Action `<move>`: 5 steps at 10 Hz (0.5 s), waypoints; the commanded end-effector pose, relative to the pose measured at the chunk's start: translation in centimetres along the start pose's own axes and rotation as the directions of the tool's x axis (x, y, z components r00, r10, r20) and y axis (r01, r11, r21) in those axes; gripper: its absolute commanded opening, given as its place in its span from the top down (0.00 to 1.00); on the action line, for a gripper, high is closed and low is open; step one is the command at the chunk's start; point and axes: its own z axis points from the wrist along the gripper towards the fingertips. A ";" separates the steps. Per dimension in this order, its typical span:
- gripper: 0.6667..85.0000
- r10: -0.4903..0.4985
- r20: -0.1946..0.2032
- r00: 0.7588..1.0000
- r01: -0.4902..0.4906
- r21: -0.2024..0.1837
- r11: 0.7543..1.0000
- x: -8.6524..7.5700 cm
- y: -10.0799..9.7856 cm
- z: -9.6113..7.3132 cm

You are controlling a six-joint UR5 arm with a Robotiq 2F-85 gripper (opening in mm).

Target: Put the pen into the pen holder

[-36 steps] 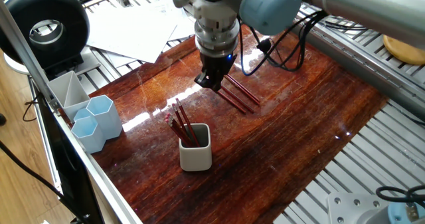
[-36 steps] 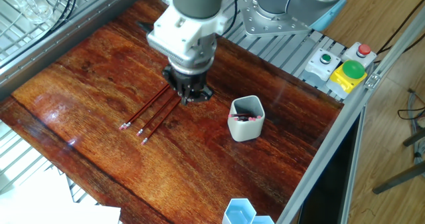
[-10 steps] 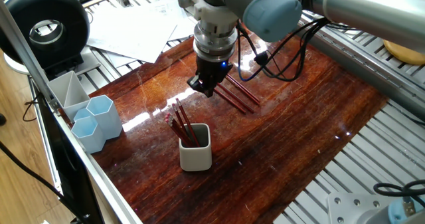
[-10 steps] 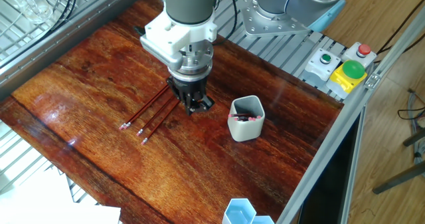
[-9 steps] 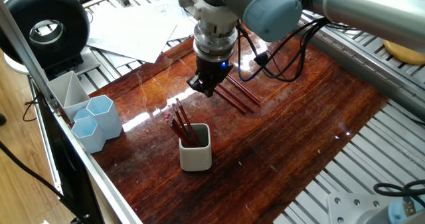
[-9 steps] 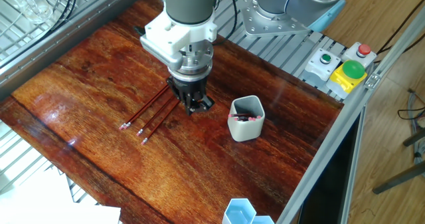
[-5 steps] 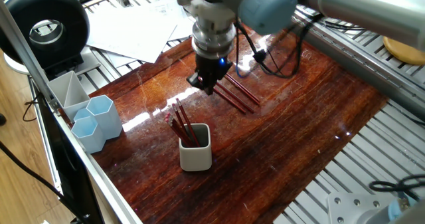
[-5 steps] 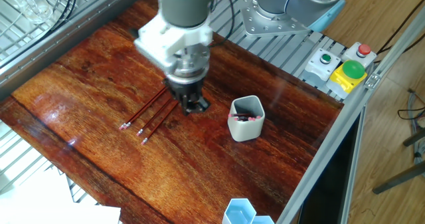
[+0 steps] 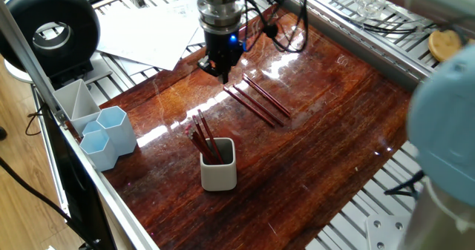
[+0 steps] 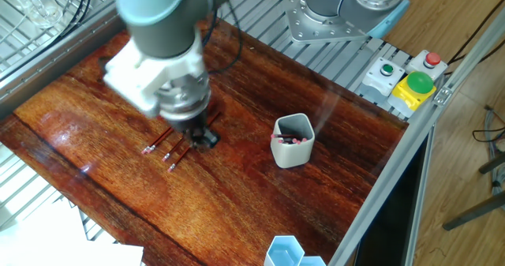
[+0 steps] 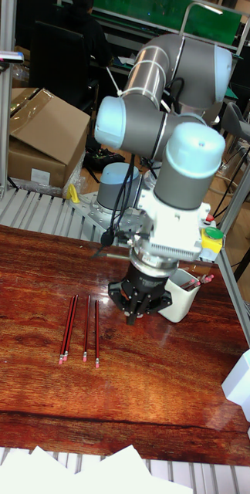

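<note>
The dark red-brown wooden worktop (image 9: pixel 334 146) carries everything, and the grey and pale blue arm (image 11: pixel 167 116) reaches down over it. Its end effector (image 9: pixel 221 66) hangs well above the wood near the far end of the loose pens, fingers pointing down; in the tall fixed view it (image 11: pixel 140 302) shows dark fingers with nothing seen between them, but whether they are apart or together I cannot tell. White paper sheets (image 9: pixel 152 31) lie at the worktop's far edge. Two pale blue hexagonal cups (image 9: pixel 107 135) stand at the near-left edge beside a grey tray (image 9: pixel 74 98). The pen holder (image 9: pixel 219 165), an off-white rounded-square cup, stands upright toward the front of the worktop, well apart from the end effector, with several red pens (image 9: pixel 202 137) leaning inside it. Four more red pens (image 11: pixel 82 328) lie flat on the wood, side by side and nearly parallel, apart from the holder; from the other fixed view they (image 10: pixel 162 149) partly sit under the end effector (image 10: pixel 199 136).
</note>
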 end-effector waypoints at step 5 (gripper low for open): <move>1.00 0.157 0.053 0.986 -0.157 0.010 0.987 -2.6 -0.4 0.4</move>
